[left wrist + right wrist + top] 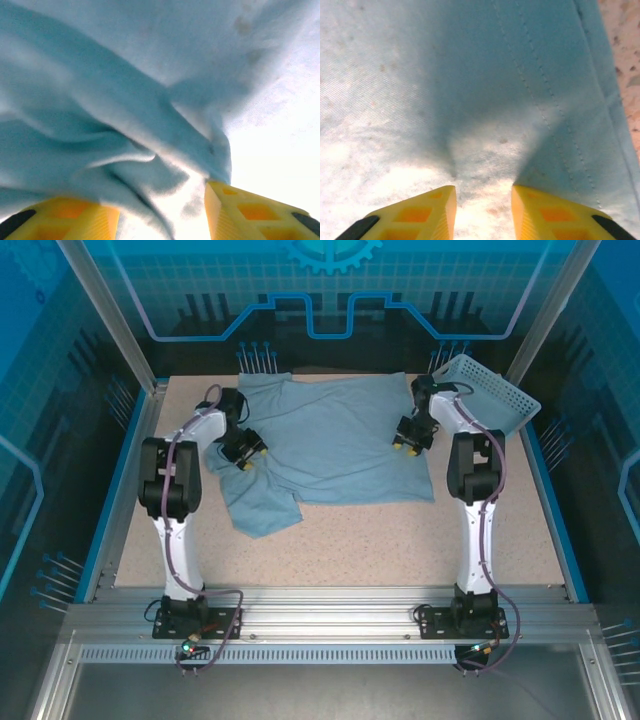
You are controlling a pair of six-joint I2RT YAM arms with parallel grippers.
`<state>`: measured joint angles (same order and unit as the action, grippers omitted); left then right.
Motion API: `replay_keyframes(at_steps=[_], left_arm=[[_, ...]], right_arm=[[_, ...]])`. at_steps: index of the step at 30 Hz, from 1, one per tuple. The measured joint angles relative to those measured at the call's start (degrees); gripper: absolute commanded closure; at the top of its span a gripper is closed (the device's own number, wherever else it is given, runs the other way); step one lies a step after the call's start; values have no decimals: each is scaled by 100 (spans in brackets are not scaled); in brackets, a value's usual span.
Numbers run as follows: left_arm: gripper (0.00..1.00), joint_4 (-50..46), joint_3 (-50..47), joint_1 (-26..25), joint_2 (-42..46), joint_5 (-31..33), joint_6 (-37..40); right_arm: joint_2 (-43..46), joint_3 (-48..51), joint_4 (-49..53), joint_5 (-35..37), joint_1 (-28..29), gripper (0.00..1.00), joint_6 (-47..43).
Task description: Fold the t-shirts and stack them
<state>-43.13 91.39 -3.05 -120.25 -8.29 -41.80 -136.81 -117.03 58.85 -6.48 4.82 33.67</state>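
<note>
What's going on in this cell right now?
Two arms are working one pale blue t-shirt, spread somewhat rumpled on the table. The left gripper is down in bunched cloth at the shirt's left side; I can't tell if it grips. The right gripper is on flat cloth near the shirt's right edge, fingers apart. No fold is done yet. A basket sits at the far right corner.

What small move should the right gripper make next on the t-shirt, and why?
Probably move the right gripper to the shirt's near right corner, then close it. Its fingers stand apart, pressed onto the t-shirt near its stitched edge, and the cloth between them lies flat, with no pucker to pinch. The left gripper has a bunched fold between its fingers, so both sides could then lift together.
</note>
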Motion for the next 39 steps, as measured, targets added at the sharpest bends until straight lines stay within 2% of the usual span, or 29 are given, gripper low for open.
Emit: replay_keyframes(at_steps=[2,5,7,10,14,18,21,23,26,27,32,39], left_arm=[[51,-42,-470,-44,586,240,-31],[53,-166,-1781,-127,2092,452,-341],[52,-227,-2778,-210,3211,435,-682],[48,-175,-4028,-358,4227,225,-1235],[47,-74,-4916,-529,4256,-48,-1781],[48,256,-4994,-619,4026,-142,-2031],[54,566,-4986,-625,3773,-138,-2122],[67,754,-4986,-627,3560,-92,-2131],[94,518,-4909,-627,3429,0,-2124],[100,446,-4889,-627,3427,35,-2122],[100,623,-4848,-684,3567,273,-2092],[100,573,-4920,-688,4395,398,-2146]], right_arm=[[157,153,-107,4,7,57,-96],[922,1027,-319,22,52,55,-131],[1718,1827,-474,17,76,54,-87],[2863,2872,-667,-22,79,53,-2],[3731,3895,-850,-111,79,53,22],[3888,4522,-922,-142,79,54,13],[3901,4846,-975,-153,66,54,13],[3956,5023,-1008,-151,22,54,17],[4039,5182,-1040,-144,-129,54,61],[4039,5193,-1040,-133,-186,54,83],[4024,5254,-1054,35,-509,56,229],[3563,5254,-1226,37,-675,61,442]])
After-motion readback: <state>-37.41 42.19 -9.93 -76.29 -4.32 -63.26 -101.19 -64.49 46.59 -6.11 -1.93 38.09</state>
